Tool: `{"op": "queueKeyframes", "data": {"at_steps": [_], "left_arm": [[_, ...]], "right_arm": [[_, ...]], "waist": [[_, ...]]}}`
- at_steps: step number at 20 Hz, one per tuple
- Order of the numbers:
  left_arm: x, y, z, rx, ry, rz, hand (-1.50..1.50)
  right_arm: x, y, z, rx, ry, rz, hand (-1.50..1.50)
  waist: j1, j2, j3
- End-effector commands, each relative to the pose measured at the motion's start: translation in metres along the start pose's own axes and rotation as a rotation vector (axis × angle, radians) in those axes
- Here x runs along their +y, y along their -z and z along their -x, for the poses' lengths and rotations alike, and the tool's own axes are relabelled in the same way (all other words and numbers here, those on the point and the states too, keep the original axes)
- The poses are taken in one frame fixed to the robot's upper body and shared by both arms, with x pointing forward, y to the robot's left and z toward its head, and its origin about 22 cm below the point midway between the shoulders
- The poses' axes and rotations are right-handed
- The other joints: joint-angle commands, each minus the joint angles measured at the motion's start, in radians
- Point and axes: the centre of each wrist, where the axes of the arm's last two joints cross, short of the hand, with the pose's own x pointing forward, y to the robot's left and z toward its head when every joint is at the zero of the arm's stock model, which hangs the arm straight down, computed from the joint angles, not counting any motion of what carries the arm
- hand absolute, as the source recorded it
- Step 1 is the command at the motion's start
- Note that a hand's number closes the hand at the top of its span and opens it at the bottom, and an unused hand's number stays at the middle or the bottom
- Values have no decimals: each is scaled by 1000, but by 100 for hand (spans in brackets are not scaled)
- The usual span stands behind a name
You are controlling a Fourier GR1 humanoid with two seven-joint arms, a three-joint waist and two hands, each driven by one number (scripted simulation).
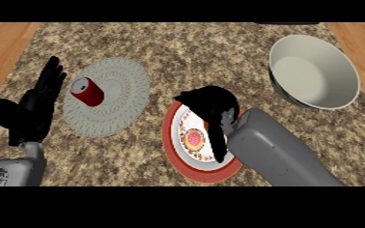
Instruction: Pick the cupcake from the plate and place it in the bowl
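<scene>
A plate (187,145) with a red rim and a flowered white centre lies at the middle of the counter. My right hand (209,103) hangs over the plate's far edge, its fingers curled downward. The pink-topped cupcake shows on the plate; it sits just left of the curled fingers. A white bowl (314,72) with nothing in it stands at the back right, well apart from the hand. My left hand (35,107) rests open at the left edge, fingers up.
A red can (87,92) lies on a round pale woven mat (114,104) to the left of the plate. The counter top is speckled brown stone, with wooden strips at both far corners.
</scene>
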Motion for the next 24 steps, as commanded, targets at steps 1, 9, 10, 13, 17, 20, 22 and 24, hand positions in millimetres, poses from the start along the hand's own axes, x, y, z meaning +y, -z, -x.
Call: {"op": "queueKeyframes", "data": {"at_steps": [1, 9, 10, 13, 17, 20, 22, 24], "left_arm": [[-6, -5, 5, -3, 10, -9, 0], [16, 5, -2, -1, 23, -8, 0], [-8, -2, 7, 4, 5, 2, 0], [10, -2, 12, 16, 6, -4, 0], [0, -10, 26, -9, 4, -14, 0], [5, -3, 9, -13, 0, -11, 0], [7, 13, 13, 9, 6, 1, 0], [15, 12, -3, 15, 11, -9, 0]], "right_arm": [[6, 9, -9, 2, -67, 47, -150], [40, 8, -5, -22, -79, 154, -150], [29, 6, -7, -12, -81, 144, -150], [43, 21, -11, -8, -55, 89, -150], [58, 29, -1, 18, -79, 64, -150], [76, 31, -1, 14, -61, 63, -150], [79, 29, -13, 9, -62, 67, -150], [74, 36, 3, 11, -71, 92, -150]], "waist": [[-1, 0, 0], [-7, -1, 0], [-6, -1, 0], [-5, -1, 0], [-4, 0, 0], [-5, -1, 0], [-9, -1, 0], [-5, 0, 0]]}}
